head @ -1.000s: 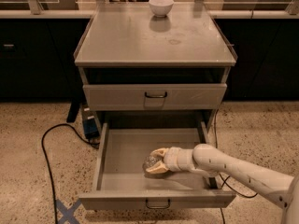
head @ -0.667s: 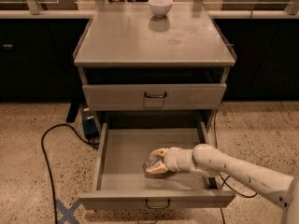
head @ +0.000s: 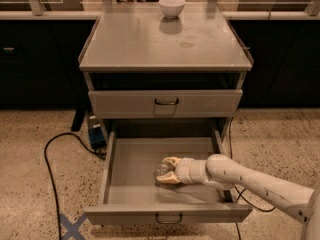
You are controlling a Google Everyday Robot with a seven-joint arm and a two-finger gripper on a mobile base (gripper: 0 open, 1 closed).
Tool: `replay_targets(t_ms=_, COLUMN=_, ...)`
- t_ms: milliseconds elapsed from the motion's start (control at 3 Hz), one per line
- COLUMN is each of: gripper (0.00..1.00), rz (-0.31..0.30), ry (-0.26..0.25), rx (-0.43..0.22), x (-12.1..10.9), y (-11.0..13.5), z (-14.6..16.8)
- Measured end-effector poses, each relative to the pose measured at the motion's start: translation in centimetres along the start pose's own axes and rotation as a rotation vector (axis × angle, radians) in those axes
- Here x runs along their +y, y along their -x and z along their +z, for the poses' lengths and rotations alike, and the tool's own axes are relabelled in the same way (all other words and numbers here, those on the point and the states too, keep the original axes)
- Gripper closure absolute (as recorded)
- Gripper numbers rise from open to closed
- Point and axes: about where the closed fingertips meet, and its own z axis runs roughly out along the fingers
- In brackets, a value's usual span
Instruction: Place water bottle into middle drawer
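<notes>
The middle drawer of a grey cabinet is pulled out, a wide shallow grey tray with a small dark handle on its front panel. My gripper reaches in from the right, low over the drawer floor near the middle. Its pale fingers are opening around the small clear water bottle, which lies on its side between them, at or just above the floor. Most of the bottle is hidden by the fingers.
A white round bowl stands at the back of the cabinet top. The top drawer is shut. A black cable and a blue box lie on the speckled floor at the left. Dark cabinets stand behind.
</notes>
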Motion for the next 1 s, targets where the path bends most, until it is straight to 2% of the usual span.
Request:
replay_targets(t_ms=333, gripper=0.12, rz=0.000, ry=0.000, rx=0.000, x=0.00, y=0.00, z=0.00)
replay_targets(t_ms=667, gripper=0.00, rz=0.000, ry=0.000, rx=0.000, x=0.00, y=0.00, z=0.00)
replay_targets(t_ms=1000, gripper=0.00, rz=0.000, ry=0.000, rx=0.000, x=0.01, y=0.00, z=0.01)
